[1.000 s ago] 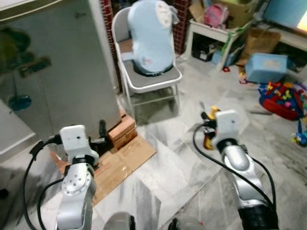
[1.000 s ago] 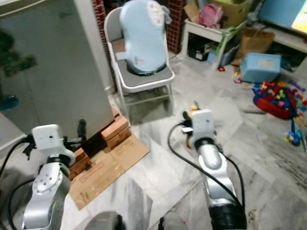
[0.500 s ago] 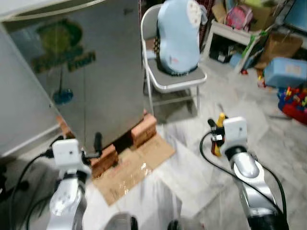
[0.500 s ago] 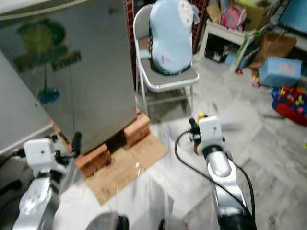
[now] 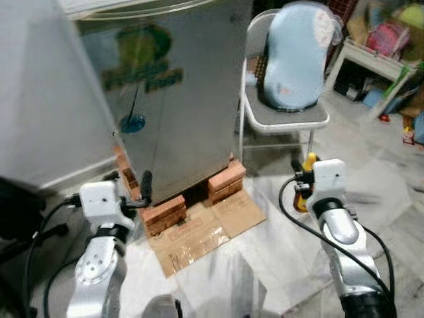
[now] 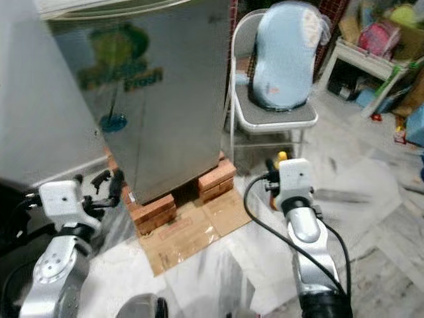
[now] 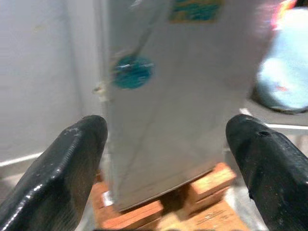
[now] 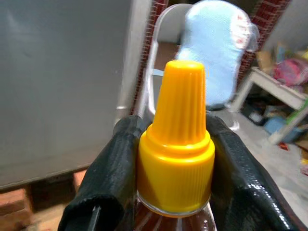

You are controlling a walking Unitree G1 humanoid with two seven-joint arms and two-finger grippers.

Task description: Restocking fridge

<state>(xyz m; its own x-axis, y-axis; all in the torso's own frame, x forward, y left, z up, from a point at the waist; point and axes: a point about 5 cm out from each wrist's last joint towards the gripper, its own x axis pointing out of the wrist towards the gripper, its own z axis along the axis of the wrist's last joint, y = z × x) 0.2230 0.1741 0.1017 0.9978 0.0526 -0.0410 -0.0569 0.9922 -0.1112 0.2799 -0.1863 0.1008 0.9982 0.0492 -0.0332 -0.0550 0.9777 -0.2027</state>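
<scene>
1. You have one grey fridge [image 5: 165,99], raised on brick stacks [image 5: 227,180]; you can make out three of them.
2. You have one folding chair [image 5: 281,116] with one pale blue cushion [image 5: 295,56] on it.
3. You have one yellow-capped bottle [image 8: 175,154].
4. You have one flattened cardboard sheet [image 5: 205,228].

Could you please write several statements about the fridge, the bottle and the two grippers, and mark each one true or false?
1. The right gripper is shut on the yellow-capped bottle. True.
2. The left gripper holds a carton. False: its fingers are apart with nothing between them.
3. The fridge stands on bricks. True.
4. The fridge door is open. False: it is closed.
5. The chair beside the fridge bears a light blue cushion. True.
</scene>
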